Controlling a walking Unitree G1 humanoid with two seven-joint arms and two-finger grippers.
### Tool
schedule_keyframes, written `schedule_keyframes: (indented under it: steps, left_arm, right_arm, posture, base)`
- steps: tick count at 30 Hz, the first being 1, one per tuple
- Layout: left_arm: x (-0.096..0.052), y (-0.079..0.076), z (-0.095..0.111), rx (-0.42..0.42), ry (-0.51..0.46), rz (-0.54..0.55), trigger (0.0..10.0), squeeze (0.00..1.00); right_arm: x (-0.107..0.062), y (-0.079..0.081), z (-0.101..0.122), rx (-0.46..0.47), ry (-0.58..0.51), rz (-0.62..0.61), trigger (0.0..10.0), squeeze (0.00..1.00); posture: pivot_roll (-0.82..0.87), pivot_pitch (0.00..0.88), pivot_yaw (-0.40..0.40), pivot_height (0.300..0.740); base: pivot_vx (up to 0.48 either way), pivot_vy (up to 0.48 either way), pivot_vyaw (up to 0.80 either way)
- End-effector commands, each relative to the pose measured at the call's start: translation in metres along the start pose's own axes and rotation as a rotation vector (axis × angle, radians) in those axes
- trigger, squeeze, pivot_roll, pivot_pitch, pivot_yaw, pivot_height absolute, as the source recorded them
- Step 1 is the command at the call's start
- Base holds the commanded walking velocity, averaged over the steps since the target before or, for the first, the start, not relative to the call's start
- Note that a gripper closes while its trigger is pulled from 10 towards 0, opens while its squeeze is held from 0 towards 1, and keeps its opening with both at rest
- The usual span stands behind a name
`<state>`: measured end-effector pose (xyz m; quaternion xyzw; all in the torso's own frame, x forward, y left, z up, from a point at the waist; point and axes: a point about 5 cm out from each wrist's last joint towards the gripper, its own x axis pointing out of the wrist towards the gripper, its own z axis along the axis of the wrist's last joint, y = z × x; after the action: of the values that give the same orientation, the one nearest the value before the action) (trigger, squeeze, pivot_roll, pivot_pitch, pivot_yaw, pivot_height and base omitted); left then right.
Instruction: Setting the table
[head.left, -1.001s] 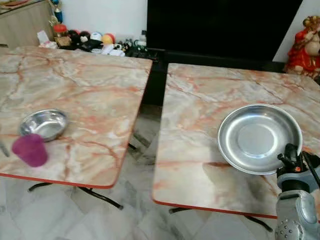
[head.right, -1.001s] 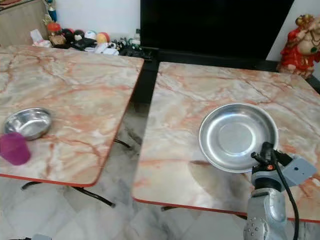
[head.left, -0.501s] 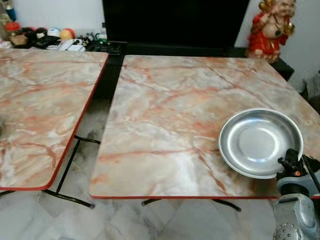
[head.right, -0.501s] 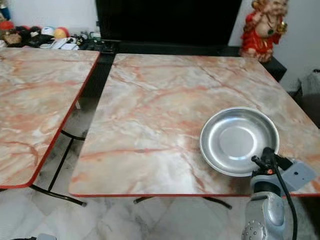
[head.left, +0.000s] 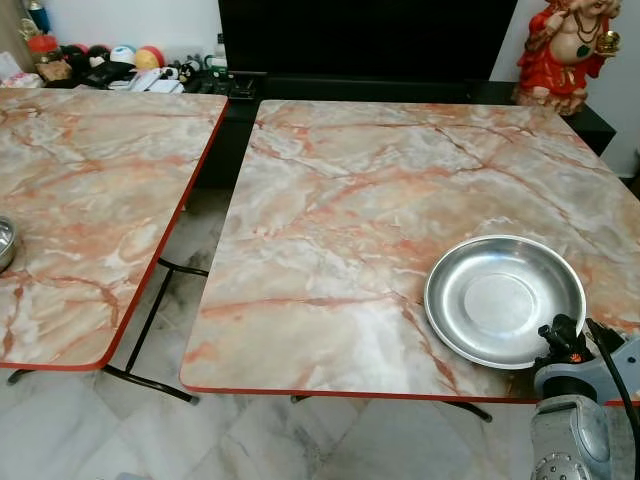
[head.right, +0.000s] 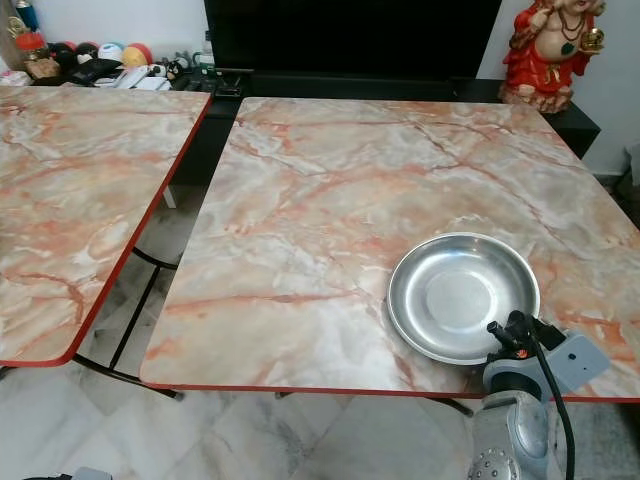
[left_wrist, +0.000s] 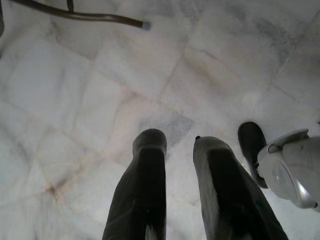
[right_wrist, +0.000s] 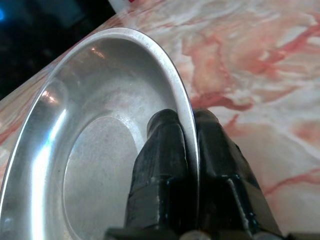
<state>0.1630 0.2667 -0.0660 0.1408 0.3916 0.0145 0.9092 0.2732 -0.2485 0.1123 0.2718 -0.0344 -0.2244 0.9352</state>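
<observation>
A steel plate (head.left: 505, 300) is held by its near rim over the near right corner of the right-hand marble table (head.left: 380, 190), clamped by the right gripper (right_wrist: 186, 131). No writing is seen. Since the earlier frame, the view has swung slightly left. The left gripper (left_wrist: 175, 145) is hung over the floor (left_wrist: 75, 100), fingers slightly parted.

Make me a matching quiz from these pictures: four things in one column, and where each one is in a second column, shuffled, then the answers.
Things:
1. steel plate
2. right gripper
3. left gripper
4. red figurine

Places:
A. hanging above the tiled floor
B. on the dark cabinet behind the tables
C. near the front edge of the right-hand marble table
D. clamped on the plate's rim

Pairs: 1-C, 2-D, 3-A, 4-B
</observation>
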Motion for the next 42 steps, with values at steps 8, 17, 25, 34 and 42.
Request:
schedule_keyframes:
  steps: [8, 17, 25, 34, 42]
  left_arm:
    - [-0.002, 0.003, -0.006, 0.02, 0.027, -0.004, 10.0, 0.0]
    - [-0.003, 0.003, -0.008, 0.025, 0.03, -0.006, 10.0, 0.0]
    - [-0.003, 0.001, -0.007, 0.032, 0.028, -0.014, 10.0, 0.0]
    - [-0.003, -0.002, -0.009, 0.037, 0.028, -0.022, 10.0, 0.0]
    - [-0.003, -0.003, -0.008, 0.039, 0.023, -0.024, 10.0, 0.0]
  right_arm:
    - [-0.007, -0.005, 0.001, 0.049, -0.011, -0.083, 10.0, 0.0]
    - [-0.017, -0.009, -0.005, 0.051, 0.017, -0.157, 10.0, 0.65]
    - [-0.017, -0.011, -0.007, 0.041, 0.029, -0.178, 10.0, 0.0]
    - [-0.017, -0.006, -0.005, 0.013, 0.011, -0.165, 10.0, 0.0]
    - [-0.02, -0.014, -0.006, 0.017, 0.003, -0.235, 10.0, 1.0]
  posture:
    - [-0.05, 0.144, -0.01, 0.74]
    - [-0.04, 0.129, -0.014, 0.74]
    - [-0.04, 0.112, -0.017, 0.74]
    - [-0.04, 0.1, -0.024, 0.74]
    - [-0.04, 0.105, -0.026, 0.74]
  base:
    - [0.0, 0.0, 0.0]
    - [0.0, 0.0, 0.0]
    - [0.0, 0.0, 0.0]
    - [0.0, 0.0, 0.0]
    - [0.0, 0.0, 0.0]
